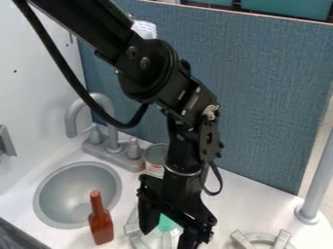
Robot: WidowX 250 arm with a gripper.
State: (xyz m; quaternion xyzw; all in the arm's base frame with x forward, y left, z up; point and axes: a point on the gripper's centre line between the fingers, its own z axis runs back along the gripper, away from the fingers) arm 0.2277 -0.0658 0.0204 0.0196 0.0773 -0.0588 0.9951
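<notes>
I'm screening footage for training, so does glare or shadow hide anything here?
In the camera view, the light looks soft, with no harsh shadows; a mild sheen on the round grey metal sink hides nothing; the black two-finger claw is dark enough to lose some surface detail.

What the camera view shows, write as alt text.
Black gripper of a robot arm beside a teal object at a stove burner; nearby, a reddish-brown bottle and a gray sink, with a blue panel behind.
</notes>
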